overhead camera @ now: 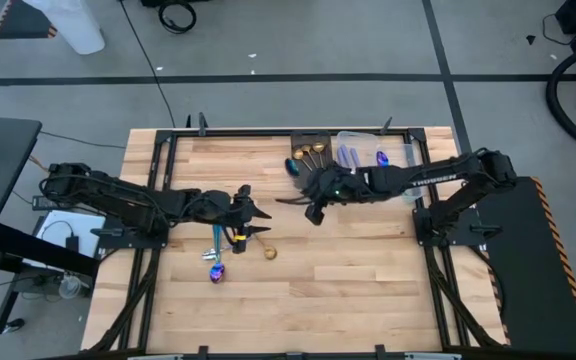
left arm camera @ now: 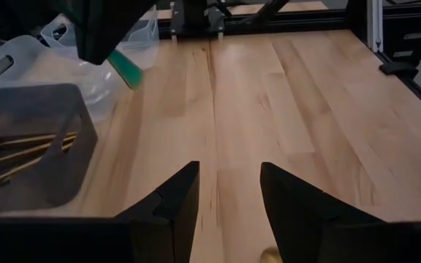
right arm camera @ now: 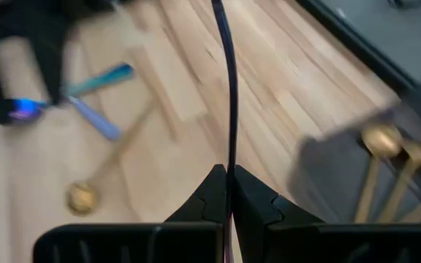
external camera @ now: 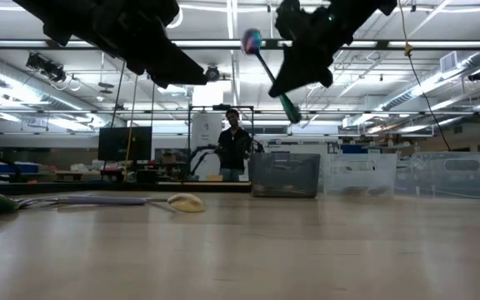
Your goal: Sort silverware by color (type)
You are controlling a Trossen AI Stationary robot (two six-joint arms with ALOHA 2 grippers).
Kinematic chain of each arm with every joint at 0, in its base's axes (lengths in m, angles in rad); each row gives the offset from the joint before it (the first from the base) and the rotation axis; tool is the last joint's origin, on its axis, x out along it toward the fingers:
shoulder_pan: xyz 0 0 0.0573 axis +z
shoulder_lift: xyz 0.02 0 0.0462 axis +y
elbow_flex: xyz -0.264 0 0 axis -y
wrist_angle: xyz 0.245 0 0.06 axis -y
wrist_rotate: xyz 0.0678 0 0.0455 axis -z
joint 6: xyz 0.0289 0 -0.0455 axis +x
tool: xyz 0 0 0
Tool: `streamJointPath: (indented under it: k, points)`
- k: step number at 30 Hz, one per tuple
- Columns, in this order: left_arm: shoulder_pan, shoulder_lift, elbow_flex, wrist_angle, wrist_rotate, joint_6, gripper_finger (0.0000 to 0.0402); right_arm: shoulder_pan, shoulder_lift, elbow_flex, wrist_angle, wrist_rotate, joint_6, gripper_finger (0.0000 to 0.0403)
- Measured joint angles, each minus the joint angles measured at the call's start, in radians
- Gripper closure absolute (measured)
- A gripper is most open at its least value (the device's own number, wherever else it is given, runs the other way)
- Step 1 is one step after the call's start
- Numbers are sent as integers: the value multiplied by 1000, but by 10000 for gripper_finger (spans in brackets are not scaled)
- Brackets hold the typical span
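Pinched between the pressed-together fingers of the right gripper is a slim dark-handled spoon, its thin edge running straight out ahead of the jaws; in the low view it hangs tilted in the air, teal handle end down and iridescent bowl up, well clear of the wooden table. Just behind this gripper, toward the table's far edge, sit the dark bin, already holding several gold spoons, and beside it the clear bin with a few blue-purple pieces inside.

Across from it, the left gripper hovers above bare boards with its fingers spread and nothing between them. Just below it on the table lie the pieces not yet sorted: a gold spoon almost under the fingertips, and beside it a small crossed cluster of teal and iridescent utensils.

So the sort looks more than half done: gold and blue groups are started in their bins, one spoon is in transit, and a few pieces remain loose on the table.
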Motion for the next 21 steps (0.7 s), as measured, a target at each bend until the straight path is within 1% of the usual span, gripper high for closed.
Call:
streamJointPath:
  k: [8,14,21]
  points:
    - [0,0,0,-14,0,-1,249,-89,1,0,-214,23,113,384]
    - [0,0,0,-24,0,-4,249,-148,-7,0,-292,21,122,384]
    - [0,0,0,-30,0,-8,249,-245,-41,0,-425,21,122,384]
